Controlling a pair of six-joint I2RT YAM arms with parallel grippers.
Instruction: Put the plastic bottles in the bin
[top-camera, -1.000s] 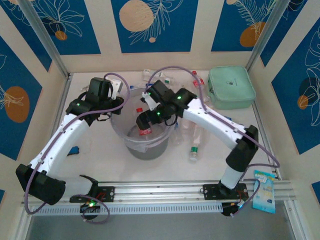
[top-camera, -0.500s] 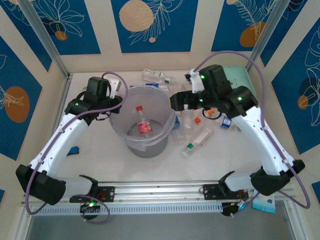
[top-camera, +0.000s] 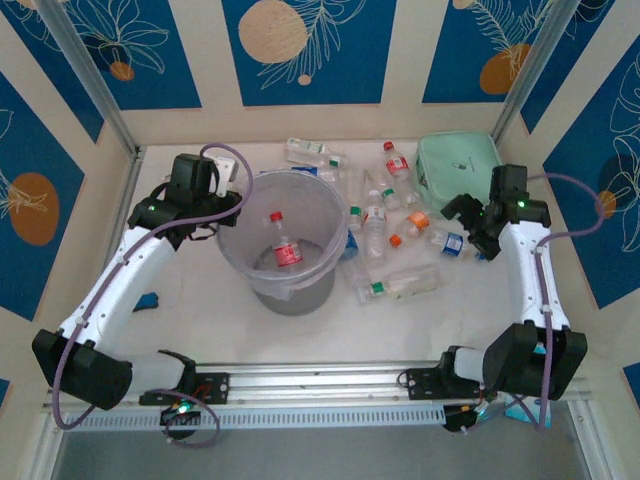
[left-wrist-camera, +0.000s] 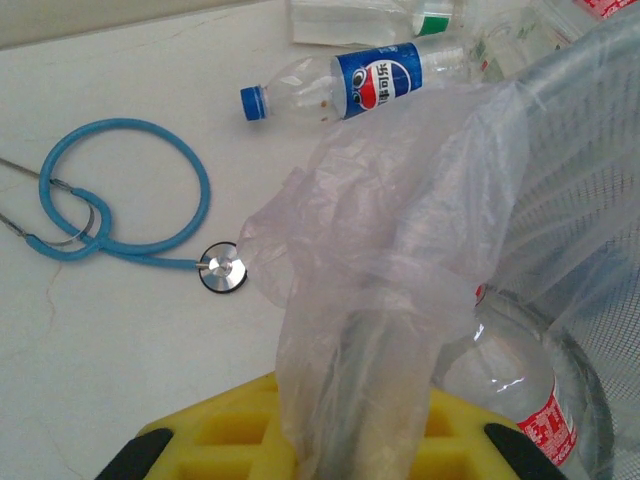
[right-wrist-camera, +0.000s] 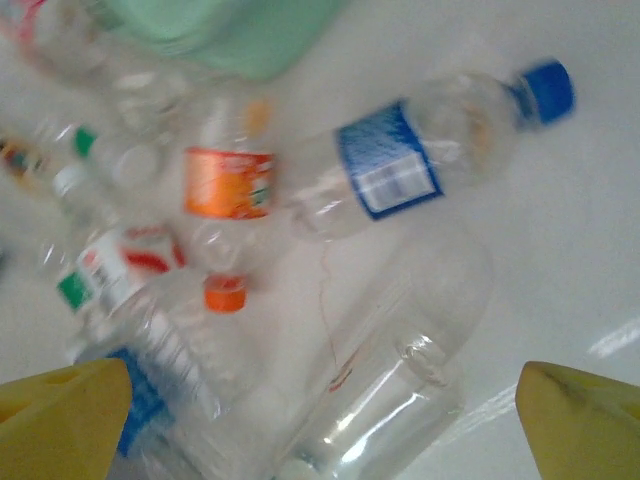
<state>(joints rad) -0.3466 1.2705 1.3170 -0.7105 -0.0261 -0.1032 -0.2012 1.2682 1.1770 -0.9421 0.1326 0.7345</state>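
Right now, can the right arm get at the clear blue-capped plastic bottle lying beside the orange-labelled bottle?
Probably yes: the open right gripper hangs near the blue-capped bottle and nothing covers it; the orange-labelled bottle lies alongside.

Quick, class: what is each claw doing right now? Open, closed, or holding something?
Left claw: closed on the bin liner.
Right claw: open, holding nothing.
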